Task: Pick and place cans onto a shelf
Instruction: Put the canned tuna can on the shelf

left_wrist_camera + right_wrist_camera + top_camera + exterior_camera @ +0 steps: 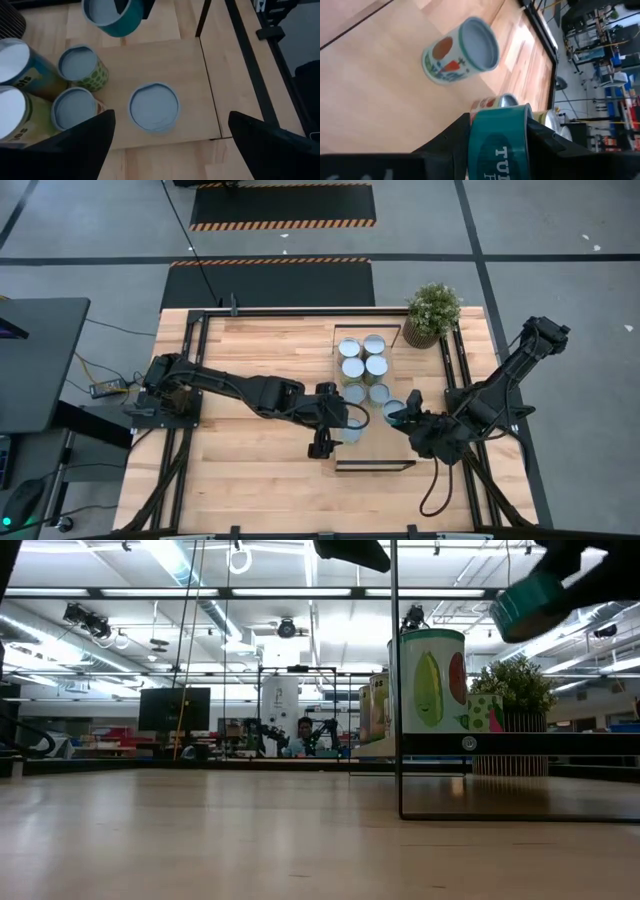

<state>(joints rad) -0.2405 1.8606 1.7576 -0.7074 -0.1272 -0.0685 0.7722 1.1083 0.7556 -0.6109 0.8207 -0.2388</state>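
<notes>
Several cans with pale tops stand on the light-wood shelf [375, 455], among them a pair at its far end [362, 355]. One can [154, 106] stands alone near the shelf's near end. My left gripper [171, 115] hangs above it, open wide, with a finger off to each side, touching nothing; it also shows in the high view [330, 435]. My right gripper [400, 418] is shut on a teal can [497, 140], held high above the shelf in the low view [530, 600]. My right gripper pinches the teal can's curved side [495, 125] between its two fingers [452, 142], one on each side. The arm comes from the table's right. The can is lifted clear of the shelf and tilted, its pale top [102, 10] showing beside my right gripper.
A potted green plant [432, 312] stands at the table's far right, beside the shelf's far end. The shelf's thin dark frame [397, 690] rises upright at its ends. Bare tabletop [250, 470] lies left of the shelf. A person sits far off in the room [303, 735].
</notes>
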